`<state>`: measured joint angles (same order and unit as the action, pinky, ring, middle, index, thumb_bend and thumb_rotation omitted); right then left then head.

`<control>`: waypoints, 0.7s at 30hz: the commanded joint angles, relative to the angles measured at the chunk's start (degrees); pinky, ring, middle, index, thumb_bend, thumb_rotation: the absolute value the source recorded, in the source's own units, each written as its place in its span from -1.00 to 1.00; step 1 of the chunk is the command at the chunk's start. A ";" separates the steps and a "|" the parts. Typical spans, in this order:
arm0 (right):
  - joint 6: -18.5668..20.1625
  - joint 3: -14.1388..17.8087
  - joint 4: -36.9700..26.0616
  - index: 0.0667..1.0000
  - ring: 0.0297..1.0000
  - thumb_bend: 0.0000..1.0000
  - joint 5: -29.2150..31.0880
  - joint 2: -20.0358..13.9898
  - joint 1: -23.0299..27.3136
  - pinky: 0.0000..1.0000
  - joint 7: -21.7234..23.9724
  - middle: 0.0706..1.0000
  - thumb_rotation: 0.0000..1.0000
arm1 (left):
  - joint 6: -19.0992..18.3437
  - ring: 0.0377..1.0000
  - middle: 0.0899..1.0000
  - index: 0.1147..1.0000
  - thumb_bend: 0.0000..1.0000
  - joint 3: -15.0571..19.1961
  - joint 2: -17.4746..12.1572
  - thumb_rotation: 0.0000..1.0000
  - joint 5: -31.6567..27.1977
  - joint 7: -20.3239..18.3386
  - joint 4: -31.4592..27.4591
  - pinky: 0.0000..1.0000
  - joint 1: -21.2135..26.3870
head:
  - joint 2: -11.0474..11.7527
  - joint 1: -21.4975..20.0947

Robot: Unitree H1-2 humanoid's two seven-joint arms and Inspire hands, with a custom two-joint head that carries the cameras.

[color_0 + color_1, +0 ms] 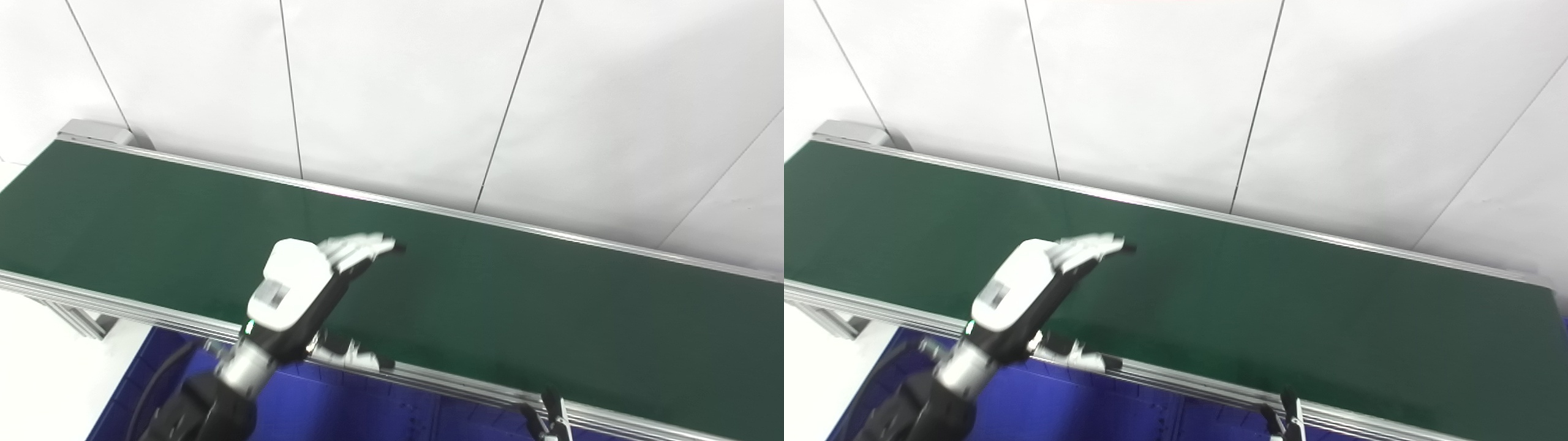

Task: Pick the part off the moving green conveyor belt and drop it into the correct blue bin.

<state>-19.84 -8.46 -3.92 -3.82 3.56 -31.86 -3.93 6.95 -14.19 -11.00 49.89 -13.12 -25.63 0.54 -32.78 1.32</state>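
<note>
The green conveyor belt (490, 294) runs from the upper left to the lower right, and no part shows anywhere on it. My left hand (309, 285) hangs over the belt's near half, open, its fingers (361, 245) stretched toward the right and its thumb (352, 355) down over the near rail, with nothing in it. Of my right hand only dark fingertips (548, 416) show at the bottom edge, so whether it is open or shut is hidden. A blue bin (343, 410) lies below the belt's near rail.
Aluminium rails (429, 208) edge the belt on both sides. A white panelled wall (398, 92) stands right behind it. The belt's end roller housing (92, 131) sits at the far left, with frame legs (79, 321) under the near left corner.
</note>
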 commanded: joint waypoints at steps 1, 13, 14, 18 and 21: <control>-2.40 -0.58 -1.10 1.00 0.89 0.40 -0.52 0.86 0.37 0.91 0.19 1.00 1.00 | -0.43 0.79 0.79 0.75 1.00 -0.27 -0.75 -0.51 2.10 -0.86 1.67 0.80 3.93 | -0.15 -0.25; -1.90 -1.84 -1.36 1.00 0.87 0.49 -1.26 2.82 0.31 0.88 -0.37 1.00 1.00 | -0.80 0.80 0.77 0.75 0.99 -0.99 -1.90 -0.51 4.13 1.44 16.74 0.77 16.01 | -0.35 -1.44; -1.91 -1.93 -1.35 1.00 0.87 0.49 -1.36 2.89 0.33 0.88 -0.46 1.00 1.00 | -0.77 0.80 0.76 0.75 0.99 -1.06 -1.94 -0.51 4.07 1.81 17.45 0.77 16.32 | -0.35 -1.44; -1.63 -2.21 -1.59 1.00 0.85 0.49 -1.82 3.21 0.30 0.85 -0.90 1.00 1.00 | -1.28 0.79 0.76 0.74 1.00 -1.54 -2.06 -0.48 4.31 3.09 21.49 0.76 17.50 | -0.47 -1.84; -1.68 -2.41 -1.68 1.00 0.85 0.48 -1.75 3.41 0.31 0.84 -1.01 1.00 1.00 | -1.95 0.78 0.76 0.73 0.99 -1.62 -2.16 -0.47 4.05 3.57 23.76 0.76 17.80 | -0.50 -2.13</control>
<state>-19.84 -9.67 -4.05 -5.10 5.73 -32.35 -5.57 5.43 -16.09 -12.85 54.22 -11.67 -1.55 16.14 -33.22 -0.88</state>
